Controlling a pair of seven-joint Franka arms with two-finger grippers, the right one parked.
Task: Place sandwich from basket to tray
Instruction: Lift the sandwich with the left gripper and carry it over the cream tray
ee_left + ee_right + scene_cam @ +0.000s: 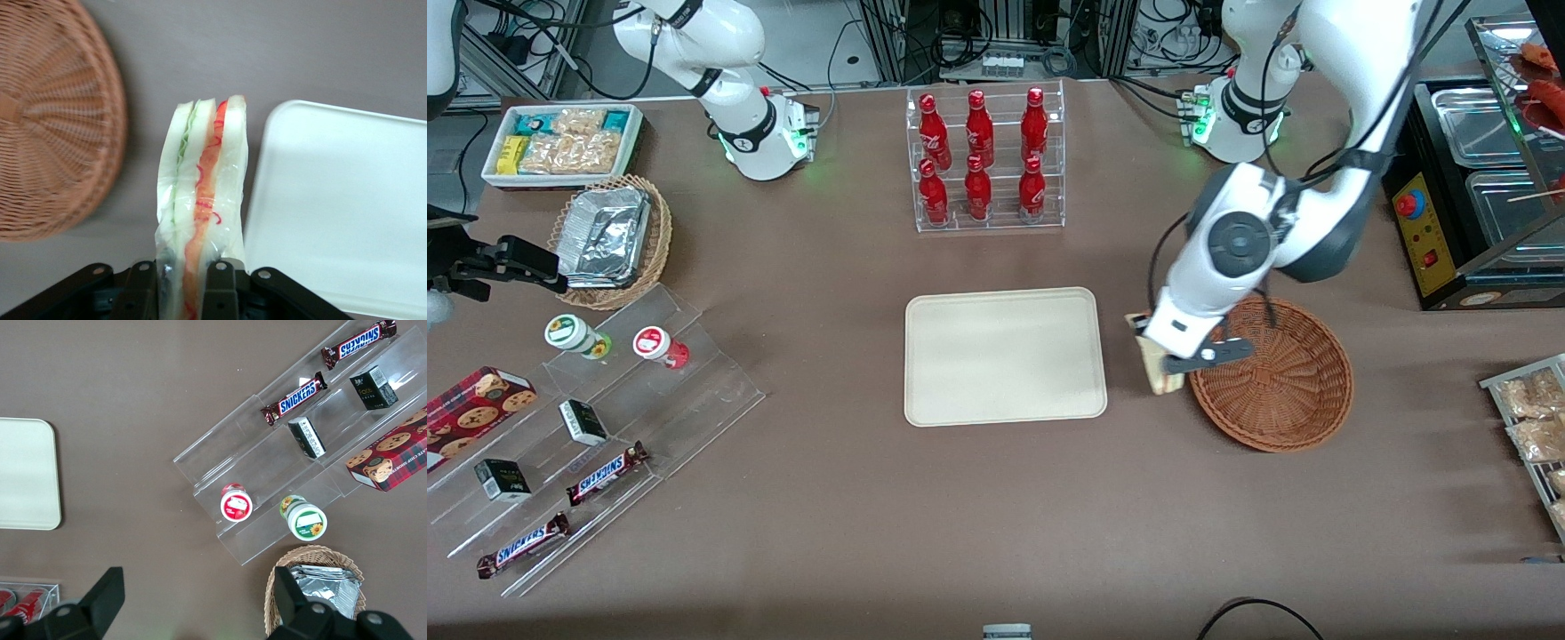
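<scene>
One gap: bare brown table strip is separating the flat cream-beige rectangular tray from the round reddish-brown wicker basket.
Gripper: hanging over that strip, pinching the wrapped triangular sandwich.
Sandwich axis: long edge is extending straight away from the fingers, between both rims.

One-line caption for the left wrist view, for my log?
Tool grips the plastic-wrapped triangular sandwich above the table, between the reddish-brown wicker basket and the cream rectangular tray.

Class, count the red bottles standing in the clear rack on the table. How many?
6 red bottles in the clear rack: three on its upper step, three on its lower. None seems hidden. The gripper holds the sandwich elsewhere.
</scene>
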